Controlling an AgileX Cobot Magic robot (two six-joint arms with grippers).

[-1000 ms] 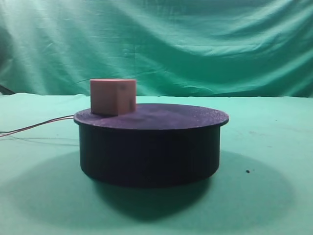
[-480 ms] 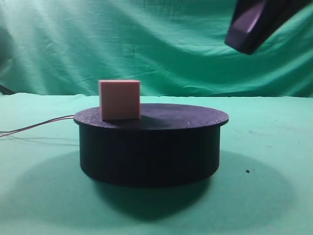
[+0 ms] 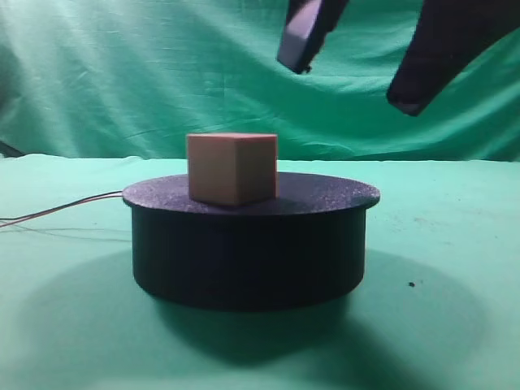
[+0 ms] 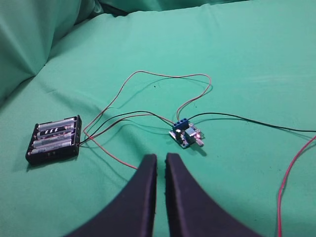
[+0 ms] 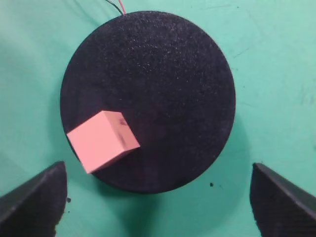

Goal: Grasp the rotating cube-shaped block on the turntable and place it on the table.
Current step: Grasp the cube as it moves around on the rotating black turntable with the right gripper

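In the exterior high view the right hand (image 3: pixel 357 69) is cut off by the top edge, fingers spread wide above the tan cube-shaped block (image 3: pixel 232 168), which sits left of centre on the black turntable (image 3: pixel 250 244) on the green worktop (image 3: pixel 455 325). The left wrist view, lower centre, shows the left hand (image 4: pixel 161 160) pressed nearly together over a battery holder (image 4: pixel 54 139), a small circuit board (image 4: pixel 186 134) and thin wires (image 4: pixel 148 74). The right wrist view has the block pinkish, smooth and matte, at the disc's lower left rim.

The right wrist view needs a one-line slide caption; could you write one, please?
Open right gripper above the black turntable, with the pink cube sitting near its edge.
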